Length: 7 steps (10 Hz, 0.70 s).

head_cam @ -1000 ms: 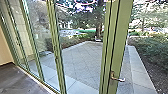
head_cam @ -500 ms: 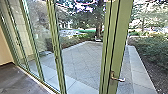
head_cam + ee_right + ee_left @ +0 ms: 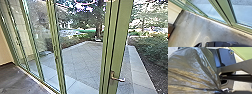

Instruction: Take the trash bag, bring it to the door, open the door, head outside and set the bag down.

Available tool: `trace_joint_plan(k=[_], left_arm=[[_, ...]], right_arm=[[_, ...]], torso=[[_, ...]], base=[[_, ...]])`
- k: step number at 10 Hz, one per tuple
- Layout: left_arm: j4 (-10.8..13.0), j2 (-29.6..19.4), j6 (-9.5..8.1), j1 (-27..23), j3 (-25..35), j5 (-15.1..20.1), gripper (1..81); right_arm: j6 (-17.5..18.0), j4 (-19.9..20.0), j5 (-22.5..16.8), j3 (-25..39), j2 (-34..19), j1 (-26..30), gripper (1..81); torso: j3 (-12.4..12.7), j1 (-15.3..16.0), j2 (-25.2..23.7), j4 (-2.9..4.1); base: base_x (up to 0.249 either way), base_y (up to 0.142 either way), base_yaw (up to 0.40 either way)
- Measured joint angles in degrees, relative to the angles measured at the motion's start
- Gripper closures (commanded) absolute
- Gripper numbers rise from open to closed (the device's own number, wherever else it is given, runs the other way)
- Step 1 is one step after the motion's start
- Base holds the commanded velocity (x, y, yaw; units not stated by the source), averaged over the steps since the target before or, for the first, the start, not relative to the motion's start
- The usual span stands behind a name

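The trash bag [image 3: 191, 69] is thin, grey and see-through, and looms large in the left wrist view. Its folds run together into a gathered neck, where my left gripper [image 3: 221, 90] is shut on it. Ahead in the head view stands a green-framed glass door [image 3: 121, 37] with a metal lever handle [image 3: 118, 79]; whether it stands ajar I cannot tell. Dark parts of my right gripper [image 3: 199, 44] show low in the right wrist view, over the floor on the inner side of the glass, and no object is seen held there.
Green-framed glass panels [image 3: 55, 50] line the left. Beyond the glass lie a paved patio [image 3: 82, 60], a tree trunk [image 3: 99, 28] and bushes [image 3: 152, 50]. Indoors are a grey floor [image 3: 201, 26], a pale wall [image 3: 174, 12] and a brown-and-orange object [image 3: 170, 29].
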Motion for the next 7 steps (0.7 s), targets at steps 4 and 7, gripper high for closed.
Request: trace_joint_plan(k=[4,7], left_arm=[[-0.4,0.0,-0.02,0.0,0.0,-0.1,81.1],[-0.5,0.0,0.0,0.0,0.0,-0.1,81.1]], right_arm=[[11.6,0.0,-7.6,1.0,0.1,11.5,1.0],[18.7,0.0,-11.5,-0.6,2.8,17.2,1.0]], torso=[[0.0,0.0,0.0,0.0],[0.0,0.0,0.0,0.0]], base=[[0.0,0.0,0.0],[0.0,0.0,0.0]])
